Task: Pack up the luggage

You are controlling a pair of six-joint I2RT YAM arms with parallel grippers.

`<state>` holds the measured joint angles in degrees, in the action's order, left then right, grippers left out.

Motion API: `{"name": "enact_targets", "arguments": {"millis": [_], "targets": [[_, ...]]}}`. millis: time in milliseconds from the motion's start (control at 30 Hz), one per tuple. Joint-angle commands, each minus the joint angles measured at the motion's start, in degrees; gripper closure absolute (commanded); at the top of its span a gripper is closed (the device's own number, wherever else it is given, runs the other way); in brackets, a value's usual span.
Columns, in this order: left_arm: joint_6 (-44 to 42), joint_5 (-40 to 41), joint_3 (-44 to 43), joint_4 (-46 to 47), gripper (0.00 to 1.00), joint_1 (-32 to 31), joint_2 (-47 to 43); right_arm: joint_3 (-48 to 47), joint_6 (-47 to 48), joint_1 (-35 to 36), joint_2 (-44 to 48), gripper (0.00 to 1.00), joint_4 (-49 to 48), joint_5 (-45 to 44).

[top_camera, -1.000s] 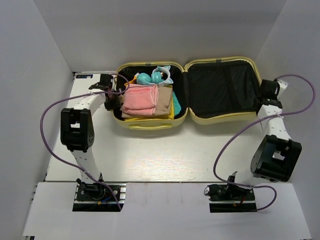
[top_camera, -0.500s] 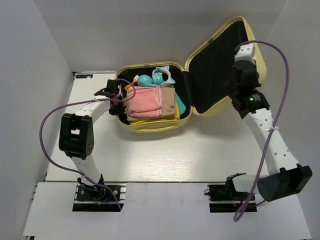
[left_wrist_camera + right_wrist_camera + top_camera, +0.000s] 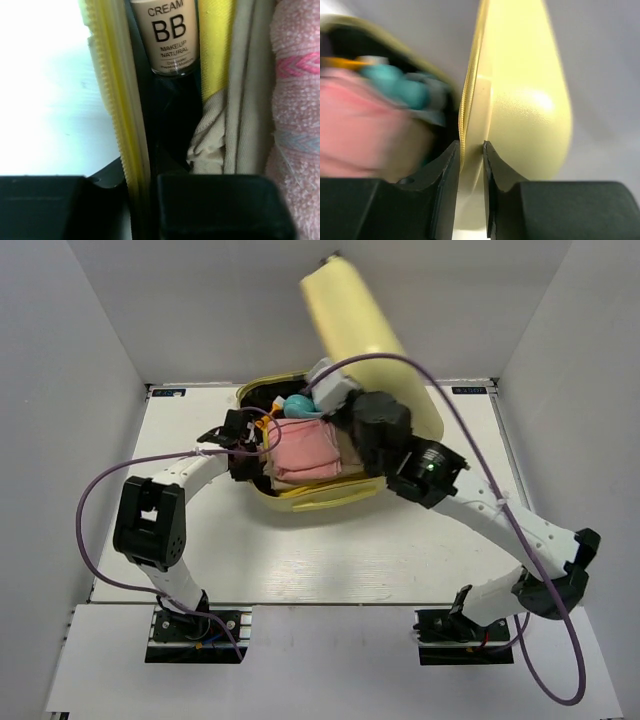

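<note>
Overhead view: pale yellow luggage [image 3: 300,498] sits toward the far side of the counter [image 3: 300,560], its lid [image 3: 355,320] swung high over the packed base. Right arm [image 3: 470,505] reaches across, right jaws clamped on the lid's zipper rim. Left arm [image 3: 185,475] braces the base, left jaws pinching its left wall, next to a BB cream tube [image 3: 167,35] & beige cloth [image 3: 240,125]. Pink towel [image 3: 305,450] & teal toy [image 3: 296,405] sit high inside.

To close well, I'd say: follow the hinge arc, slow near the end, keep the base pinned so it can't slide, free the left jaws before the rims meet, and watch for towel edges at the zipper.

Vs. half a sec ago: lid leaned right w/ black lining showing. Now its outer shell faces up and the right arm has swept left. Base barely moved.
</note>
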<state>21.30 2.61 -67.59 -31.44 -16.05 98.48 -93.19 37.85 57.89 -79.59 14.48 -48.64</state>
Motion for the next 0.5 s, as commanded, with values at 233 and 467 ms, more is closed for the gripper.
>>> {"name": "enact_targets", "arguments": {"millis": [233,467], "targets": [[14.01,2.54,-6.59,-25.14,0.0,3.54,-16.55,-6.14,-20.0,6.53,0.04,0.09,21.49,41.15],[16.85,10.4,3.95,-34.39,0.0,17.44,-34.66,5.55,-21.41,6.01,8.66,0.09,11.1,31.52]]}}
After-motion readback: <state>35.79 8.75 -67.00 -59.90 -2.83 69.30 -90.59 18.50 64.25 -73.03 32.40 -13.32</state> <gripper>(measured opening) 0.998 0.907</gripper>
